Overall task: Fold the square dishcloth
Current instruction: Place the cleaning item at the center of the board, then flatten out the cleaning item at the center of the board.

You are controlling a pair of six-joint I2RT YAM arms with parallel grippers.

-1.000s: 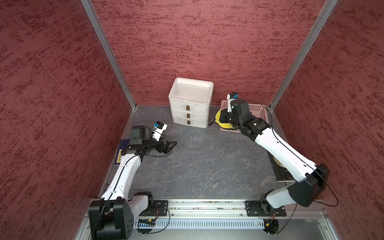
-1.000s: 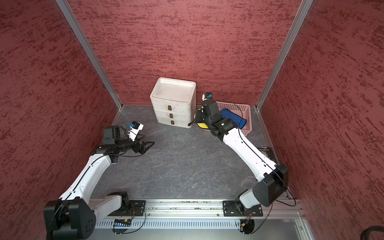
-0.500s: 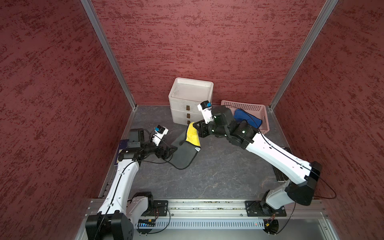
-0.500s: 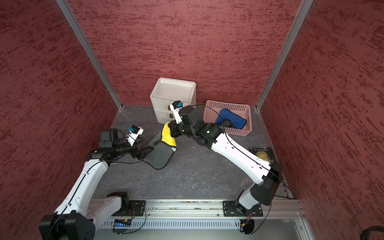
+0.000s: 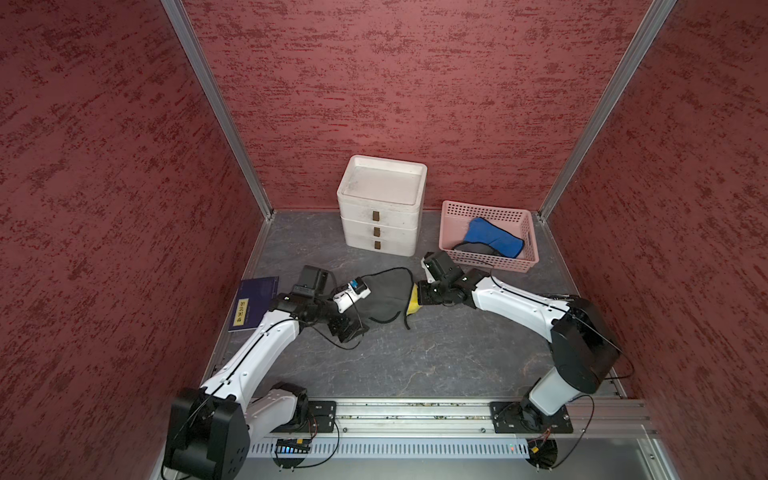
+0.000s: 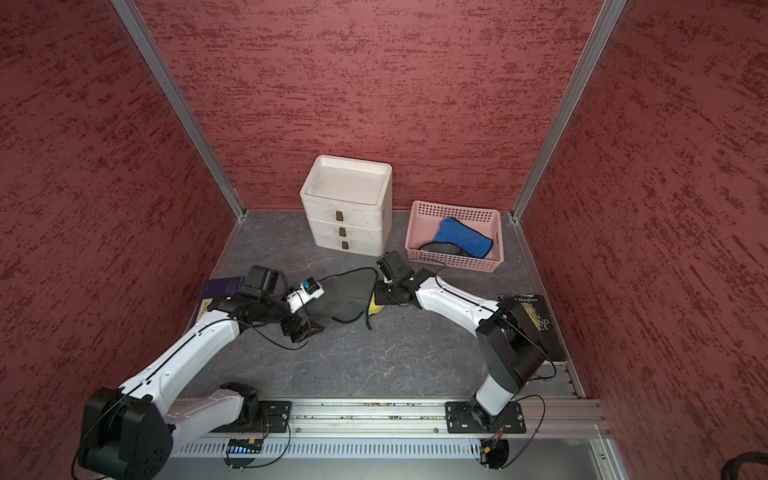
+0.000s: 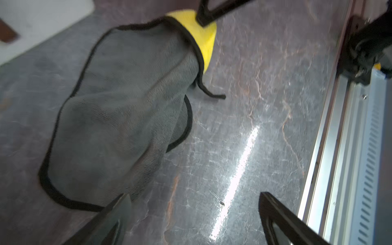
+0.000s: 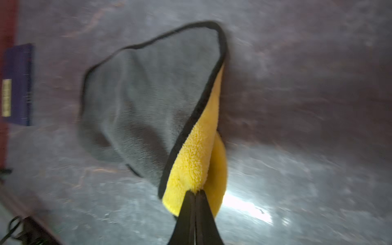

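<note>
One square dishcloth [image 5: 386,295], grey on top with black edging and a yellow underside, lies crumpled on the grey tabletop [image 5: 415,357] between the two grippers. The right gripper [image 8: 195,192] has its two fingers pressed together on a yellow corner of the cloth and pinches it well above the surface. From those fingertips the grey body of the cloth slopes down in ripples toward the other arm. The left gripper [image 7: 194,196] has its two fingers spread wide and holds nothing. One finger [image 7: 118,209] sits at the cloth's nearest edge, though the blur hides whether it touches, and the other finger stands over bare tabletop. A loose black strand of edging trails onto the table just beside the right fingertips. Beyond both grippers, by the back wall, stands one white drawer unit [image 5: 380,208] with three drawers, each with one brown handle. Near it, behind the right gripper, is one pink basket [image 5: 488,259] holding one blue cloth [image 5: 492,237] and one dark cloth [image 5: 473,248]. There are two books: one blue book [image 5: 255,301] behind the left gripper, on the side away from the dishcloth, and one black book [image 6: 536,320] well apart from the right fingers, beside that arm's elbow.
</note>
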